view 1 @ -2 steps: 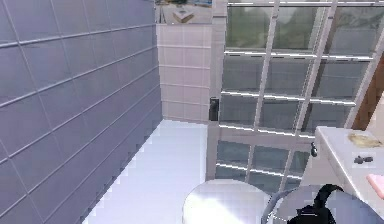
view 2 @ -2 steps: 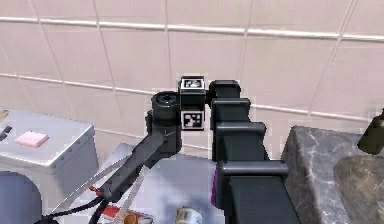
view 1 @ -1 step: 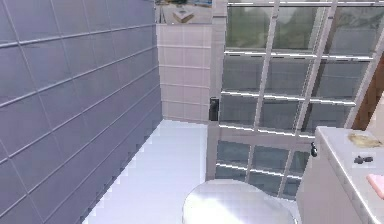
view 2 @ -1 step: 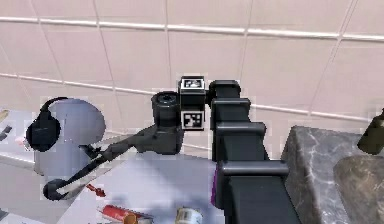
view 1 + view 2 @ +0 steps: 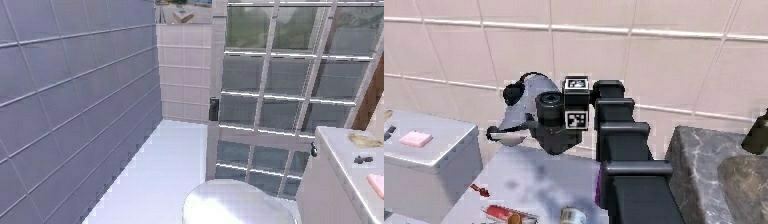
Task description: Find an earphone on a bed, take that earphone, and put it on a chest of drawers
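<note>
Tile all round, so prob a bathroom. Blue-grey tiled wall (image 5: 70,110) is well left of the white cabinet (image 5: 340,190). Paned glass door (image 5: 285,90) is just behind the cabinet, w/ a toilet (image 5: 240,203) near its front corner. Pink bar (image 5: 416,139) lies on the cabinet top.

Progress, my read: early or mid, can't fix which. Task needs a bed, then a chest of drawers. This room looks like neither stop, so the robot is prob searching or in transit. Putting it on the drawers is def not done.

Earphone: can't say where it is. Pale blob (image 5: 504,132) sits at the gripper (image 5: 519,112) end, just right of the cabinet & a bit above its top. Could be the earphone, could be gripper hardware; too small to call. So can't tell whether anything is held, & the fingers' state can't be told either.

Arm (image 5: 629,150) pose: dark bar reaches out toward the pale tiled wall (image 5: 634,40), right of the cabinet. Two marker squares (image 5: 576,100) sit at its far end, w/ the gripper body pointing back toward the cabinet. Height looks approx cabinet-top level or a bit over.

Dark marble counter (image 5: 704,165) lies on the arm's far side from the cabinet, w/ a dark bottle (image 5: 756,130) by it. Small clutter (image 5: 509,214) is on a white counter beside the cabinet.
</note>
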